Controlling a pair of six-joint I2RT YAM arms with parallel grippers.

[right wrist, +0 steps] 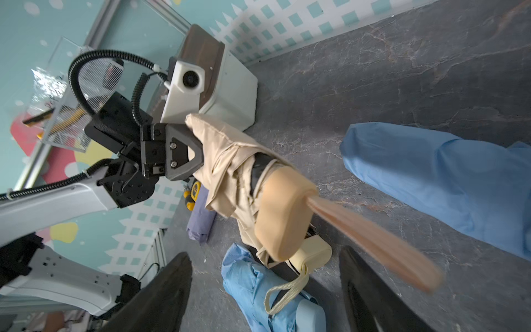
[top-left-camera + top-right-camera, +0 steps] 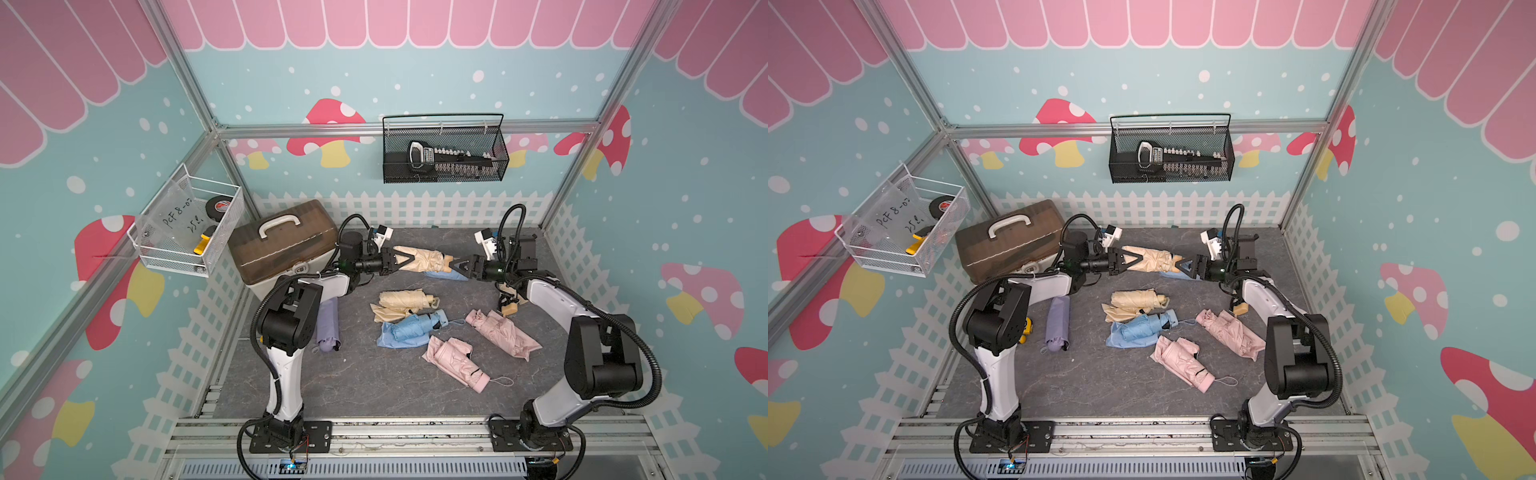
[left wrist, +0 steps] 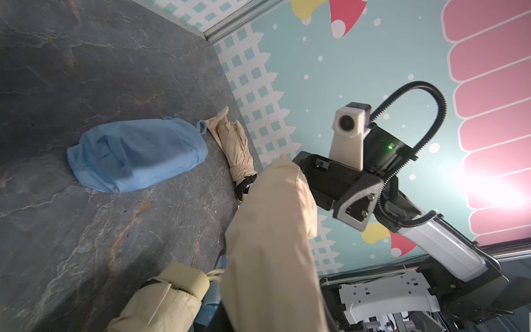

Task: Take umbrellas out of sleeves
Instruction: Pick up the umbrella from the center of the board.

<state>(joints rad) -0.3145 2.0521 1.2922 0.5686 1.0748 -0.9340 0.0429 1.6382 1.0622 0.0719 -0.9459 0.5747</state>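
In both top views your left gripper (image 2: 401,261) (image 2: 1128,261) sits just above mid-frame. Its jaws are clamped on the closed end of a beige sleeve (image 2: 417,257), which is held clear of the surface (image 2: 353,382). The handle (image 2: 446,262) of the umbrella inside sticks out of the sleeve's other end, right at the tips of your right gripper (image 2: 456,266) (image 2: 1185,266). From up here you cannot tell how those jaws stand. A blue sleeve (image 2: 440,275) lies just below the held one. Lower in the frame lie a loose beige umbrella (image 2: 405,300), a blue umbrella (image 2: 415,326) and pink umbrellas (image 2: 500,332). A lilac umbrella (image 2: 328,324) lies to their left, beside your left arm.

In the left wrist view the beige sleeve (image 3: 273,244) fills the foreground and hides your own jaws. Its far end meets the right gripper (image 3: 298,163), whose tips are hidden behind the fabric. The blue sleeve (image 3: 138,155), smooth and filled out, lies on the surface just beside a strapped beige umbrella (image 3: 235,143).

In the right wrist view the left gripper (image 1: 195,156) pinches the bunched beige sleeve (image 1: 224,149). The handle (image 1: 281,212) is bare and its wrist loop (image 1: 373,244) is blurred. Your right fingers (image 1: 166,287) are spread wide apart, with the handle ahead of them and ungripped.
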